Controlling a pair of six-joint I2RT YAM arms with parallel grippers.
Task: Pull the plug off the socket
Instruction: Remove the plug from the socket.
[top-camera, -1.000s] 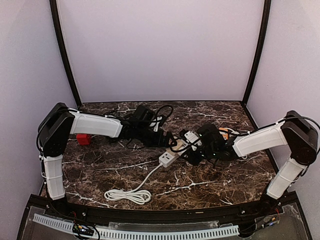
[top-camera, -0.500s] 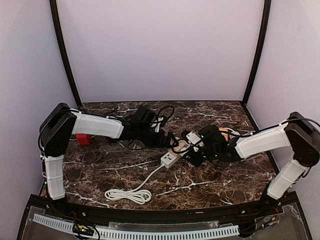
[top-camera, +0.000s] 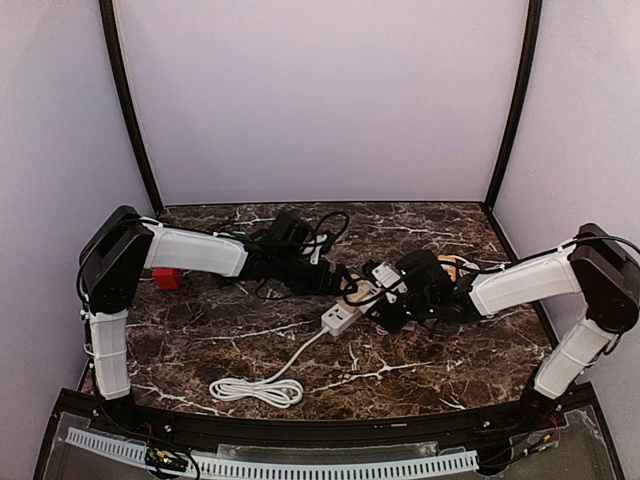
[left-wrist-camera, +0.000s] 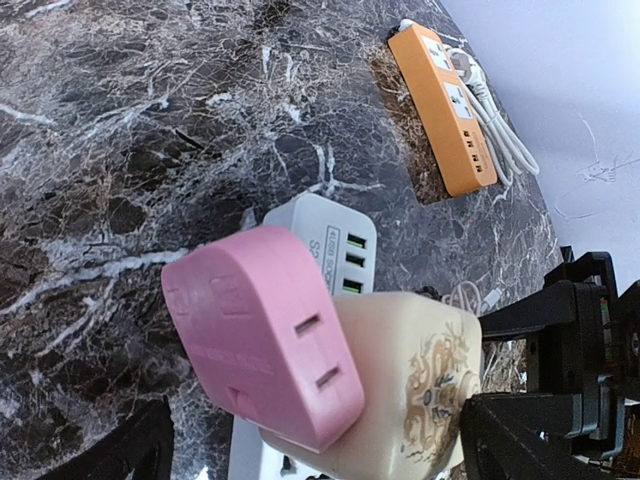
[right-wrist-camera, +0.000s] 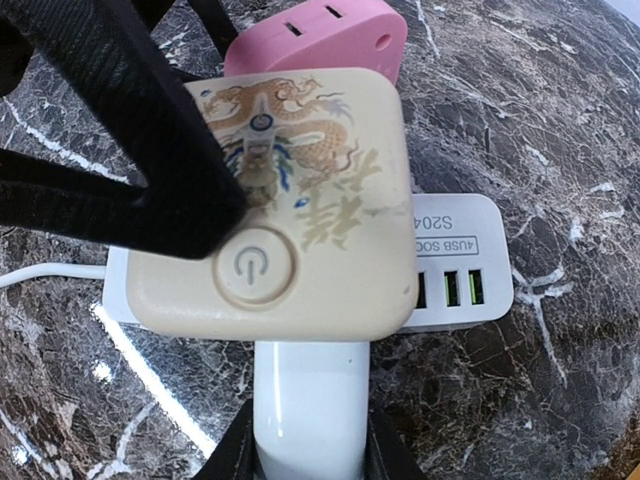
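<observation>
The pink rounded plastic plug (left-wrist-camera: 262, 335) sits pushed into the side of the cream square socket cube with a dragon print (right-wrist-camera: 300, 220), and the cube stands on the long white plastic power strip (right-wrist-camera: 305, 400) lying on the dark marbled worktop (top-camera: 430, 360). Above that strip the left tool (left-wrist-camera: 315, 440) is spread wide on either side of plug and cube, gripping nothing. The right tool (right-wrist-camera: 305, 455) is drawn in narrow on a separate white plug sticking out from the cube's side, while an orange power strip (left-wrist-camera: 445, 110) lies well apart from it.
</observation>
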